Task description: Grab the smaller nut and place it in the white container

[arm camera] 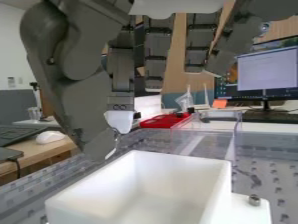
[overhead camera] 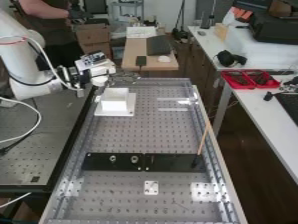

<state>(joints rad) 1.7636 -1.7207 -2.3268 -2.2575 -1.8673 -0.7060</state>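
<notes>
The hand (overhead camera: pixel 123 79) is at the far end of the bench, just beyond the white container (overhead camera: pixel 115 102). In the wrist view the hand (arm camera: pixel 80 95) has its thumb and one pale-tipped finger close together above the rim of the white container (arm camera: pixel 140 199), pinching the smaller nut (arm camera: pixel 117 135), which is mostly hidden between the tips. Its other fingers hang straighter. The visible inside of the container shows only bare white walls and floor.
On the black bar (overhead camera: pixel 174 162) stand the larger nut (overhead camera: pixel 113 158) and the bearing (overhead camera: pixel 134 159). A thin wooden stick (overhead camera: pixel 203 138) leans at the bar's right end. Clear low walls (arm camera: pixel 206 127) edge the bench. A metal bolt (arm camera: pixel 254 200) sits on the container's base plate.
</notes>
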